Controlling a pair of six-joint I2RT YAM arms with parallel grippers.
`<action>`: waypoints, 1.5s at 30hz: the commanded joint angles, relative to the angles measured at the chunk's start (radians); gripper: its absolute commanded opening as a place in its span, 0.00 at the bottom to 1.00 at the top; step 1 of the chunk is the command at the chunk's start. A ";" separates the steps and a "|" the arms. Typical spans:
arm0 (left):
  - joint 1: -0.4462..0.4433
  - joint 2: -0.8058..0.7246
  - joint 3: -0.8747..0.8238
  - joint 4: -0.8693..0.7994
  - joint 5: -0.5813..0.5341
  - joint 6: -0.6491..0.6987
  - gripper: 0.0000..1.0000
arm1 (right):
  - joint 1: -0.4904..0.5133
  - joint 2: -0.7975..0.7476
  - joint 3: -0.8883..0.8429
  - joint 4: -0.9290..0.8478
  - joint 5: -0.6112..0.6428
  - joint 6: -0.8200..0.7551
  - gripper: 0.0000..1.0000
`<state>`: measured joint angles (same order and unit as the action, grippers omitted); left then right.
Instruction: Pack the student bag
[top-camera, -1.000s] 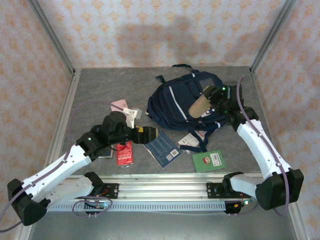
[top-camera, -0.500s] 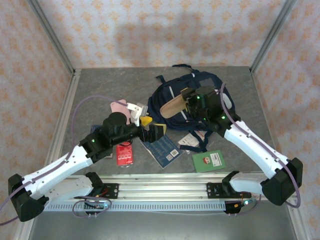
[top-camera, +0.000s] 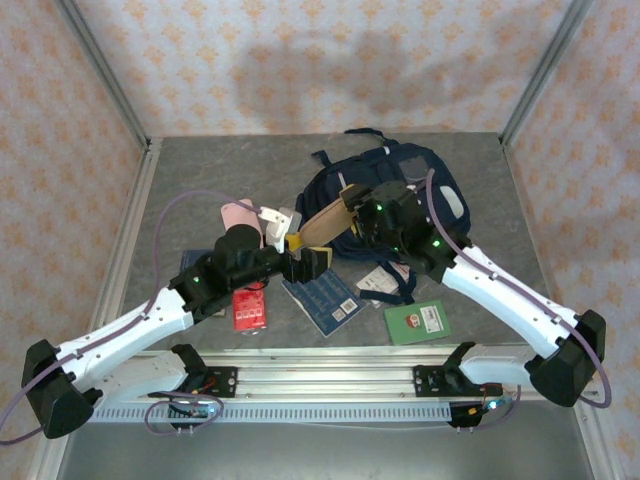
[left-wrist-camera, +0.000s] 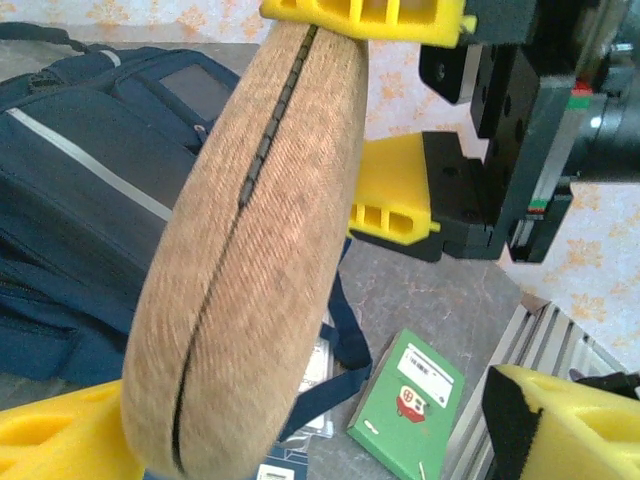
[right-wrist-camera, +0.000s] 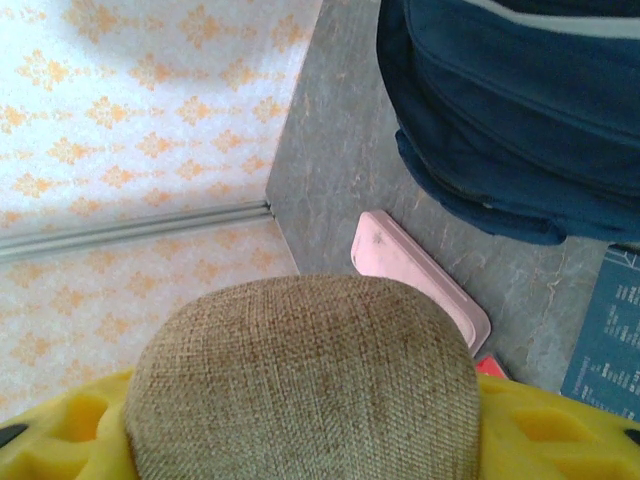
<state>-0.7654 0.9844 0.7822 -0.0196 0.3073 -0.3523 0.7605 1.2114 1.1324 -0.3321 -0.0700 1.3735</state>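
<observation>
At frame centre, the right gripper (top-camera: 348, 207) clamps the upper end of a tan fabric pencil case (top-camera: 320, 225). The left gripper (top-camera: 303, 255) straddles its lower end, jaws spread. The navy student bag (top-camera: 415, 165) lies behind, upper centre-right.

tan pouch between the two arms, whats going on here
The right gripper is clamped on one end of a tan zippered pouch, holding it above the table by the near left side of the student bag. The left gripper has its jaws open around the pouch's other end, so this looks like a handover not yet completed. The pouch is not in the bag yet. A green booklet, a blue booklet and a red card lie on the table.
</observation>
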 joint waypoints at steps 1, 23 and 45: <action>0.011 -0.023 -0.003 0.072 0.023 0.034 0.79 | 0.033 -0.023 0.040 0.018 0.018 0.015 0.14; 0.009 -0.026 -0.026 0.143 0.145 0.038 0.29 | 0.057 -0.023 0.033 0.059 -0.009 0.065 0.21; 0.011 -0.183 -0.043 0.020 -0.063 0.003 0.22 | 0.057 -0.077 -0.034 0.145 0.113 -0.363 0.72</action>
<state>-0.7528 0.8295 0.7383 -0.0032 0.2962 -0.3351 0.8215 1.1538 1.1271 -0.2516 -0.0116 1.1641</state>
